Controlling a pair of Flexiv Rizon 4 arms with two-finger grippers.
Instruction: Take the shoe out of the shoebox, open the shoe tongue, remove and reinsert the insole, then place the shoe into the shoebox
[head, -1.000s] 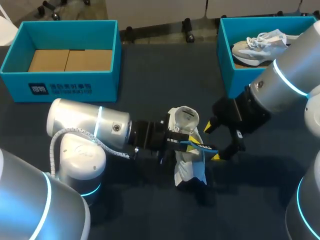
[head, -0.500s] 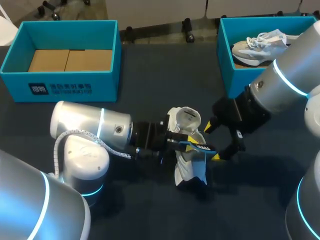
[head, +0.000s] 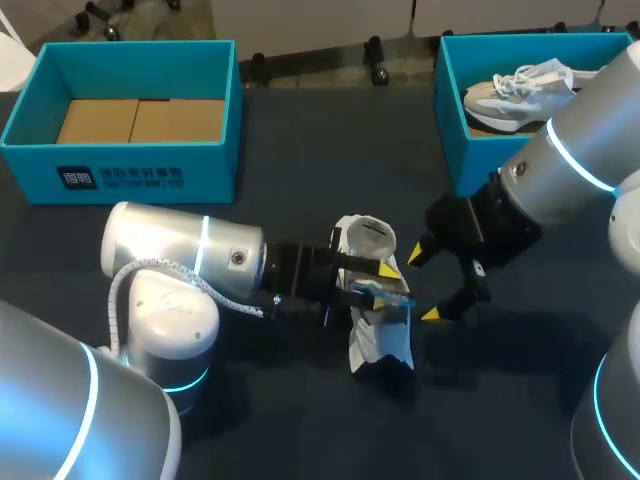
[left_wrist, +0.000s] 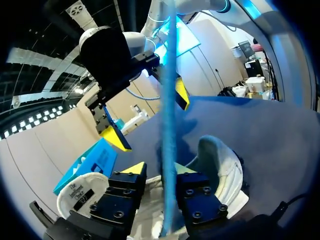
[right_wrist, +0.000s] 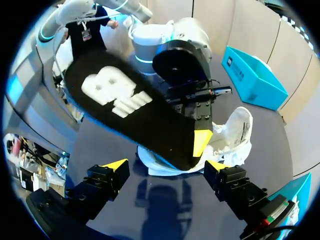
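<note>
Step, as I read it: mid insole swap. Insole was out of the shoe and not back in.

- Upper left of the head view: empty shoebox (head: 210, 175) on the worktop (head: 290, 140), well apart from the action.
- Left arm (head: 180, 255) came in from the left edge to frame centre. Left end effector (head: 378, 280) was clamped on the insole (head: 392, 294), fingers on both faces. In the left wrist view the insole (left_wrist: 167, 100) showed edge-on as a blue strip rising from between the fingers.
- Shoe (head: 372, 335), a white sneaker, lay on the worktop at centre, directly under the left end effector, heel opening toward the top of the frame. The insole was above it, not in it.
- Right end effector (head: 425, 285) was just right of the shoe, spread wide and holding nothing. In the right wrist view (right_wrist: 165, 167) the insole's black underside (right_wrist: 125, 100) hung just ahead of its fingers, with the shoe (right_wrist: 235, 132) beyond. I couldn't tell whether it touched either.
- Upper right: second shoebox (head: 450, 140) with a second sneaker (head: 515, 90) inside.

Next move, my call: line the insole's toe end up with the shoe opening and feed it in. The right end effector likely needs to pin the shoe or hold the tongue back first, or the shoe will slide.
</note>
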